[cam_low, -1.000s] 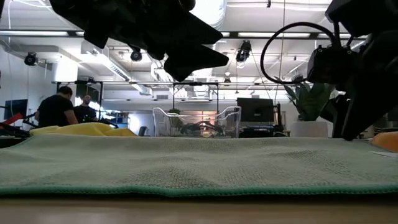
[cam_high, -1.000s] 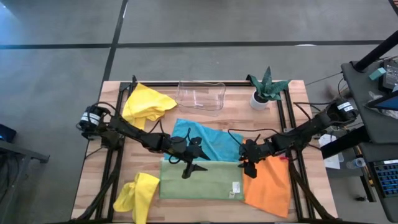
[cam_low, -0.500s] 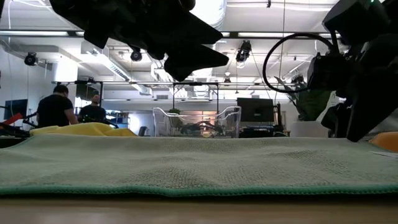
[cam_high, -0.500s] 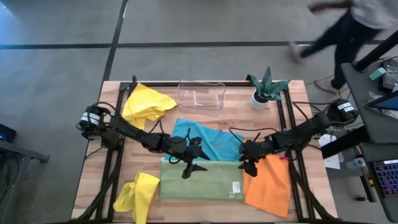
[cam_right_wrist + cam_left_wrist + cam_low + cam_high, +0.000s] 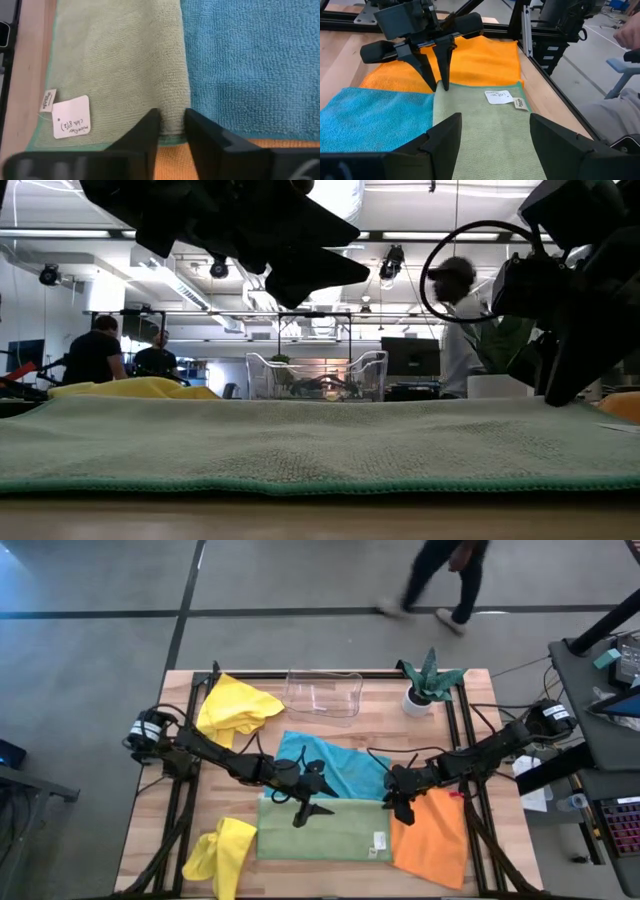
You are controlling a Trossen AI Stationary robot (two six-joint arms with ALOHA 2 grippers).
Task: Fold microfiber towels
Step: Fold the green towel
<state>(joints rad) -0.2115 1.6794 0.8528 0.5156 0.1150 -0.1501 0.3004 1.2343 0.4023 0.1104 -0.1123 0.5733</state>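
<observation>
A sage green towel (image 5: 320, 828) lies flat near the table's front, its white tag (image 5: 500, 96) up. A turquoise towel (image 5: 335, 768) lies flat behind it and an orange one (image 5: 430, 835) to its right. One yellow towel (image 5: 235, 705) is bunched at the far left, another (image 5: 220, 855) at the near left. My right gripper (image 5: 398, 806) is down at the green towel's far right corner. My left gripper (image 5: 312, 812) hovers open above the green towel's far edge, touching nothing. My right gripper pinches the green towel's far right corner (image 5: 173, 117) between its two fingers, where it borders the turquoise and orange towels. The fingers (image 5: 444, 75) slant down from the table's right side. The towel lies flat on the table. One layer or several, I cannot tell.
A clear plastic tray (image 5: 322, 692) stands at the far middle and a potted plant (image 5: 428, 680) at the far right. A person (image 5: 445, 580) walks on the floor beyond the table; others (image 5: 95, 355) show in the room behind.
My right gripper has stayed at the green towel's far right corner, rocking a little there. A person has walked leftward across the floor beyond the table's far edge. The towels lie as before.
</observation>
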